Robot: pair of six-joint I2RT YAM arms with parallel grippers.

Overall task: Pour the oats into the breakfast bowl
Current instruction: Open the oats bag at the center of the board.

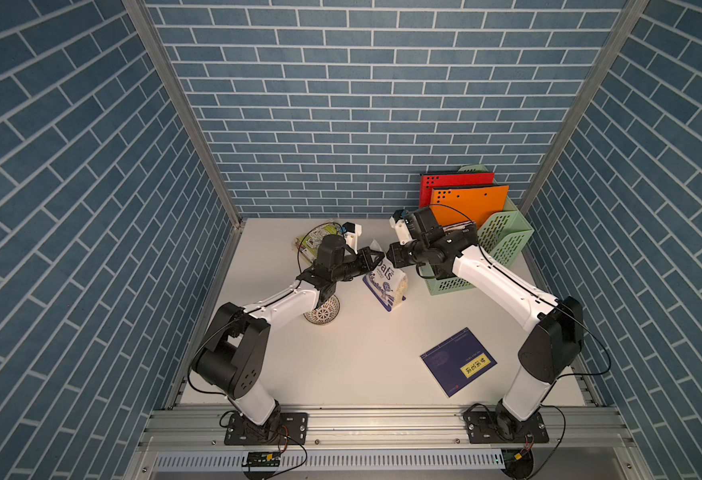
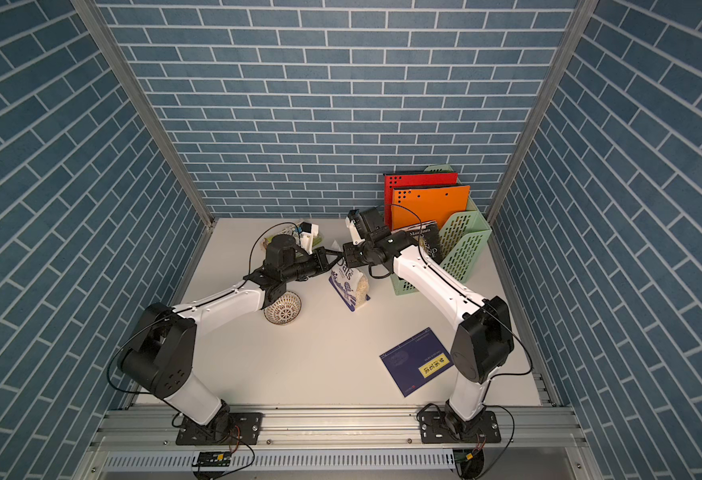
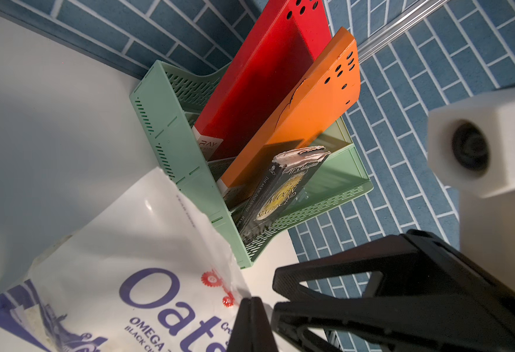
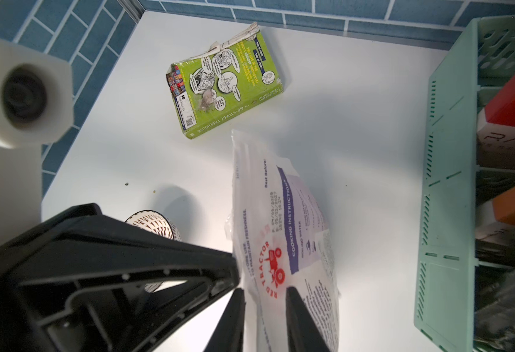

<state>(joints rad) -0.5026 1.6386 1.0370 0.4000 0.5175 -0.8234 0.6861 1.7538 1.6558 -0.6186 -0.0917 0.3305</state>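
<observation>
1. Fingers (image 3: 247,323) of left gripper (image 3: 251,300) pressed tight together on top corner of pouch (image 3: 128,243), just beside the "Oats" print; same pinch seen in both top views (image 1: 376,261) (image 2: 336,256).
2. Opposite, right gripper (image 4: 264,291) nearly tip to tip with the left one in both top views (image 1: 385,254) (image 2: 343,253); its fingers (image 4: 298,320) narrowly parted, printed back of pouch between them, no squeeze visible. Cannot tell whether either pad touches the film.
3. Pouch near middle of table (image 1: 361,365), toward the back, held by its top and leaning, blue bottom band lowest and nearest the front edge. Cannot tell whether the base rests on the surface.
4. Pale oats (image 1: 401,286) visible through the clear side, low in the pouch.
5. Bowl (image 1: 324,311) upright on table to robot's left of pouch, near but apart, partly under left arm (image 1: 282,299); lattice pattern showing inside (image 2: 282,309).
6. Behind left gripper, green book (image 4: 225,82) flat by back wall.
7. On robot's right, near the back corner, pale green rack (image 1: 503,241) holding red folder (image 1: 457,185), orange folder (image 1: 469,203) and dark paperback (image 3: 280,195), all leaning.
8. Toward the front on the right, blue book (image 1: 457,361) flat on table, well apart from pouch.
</observation>
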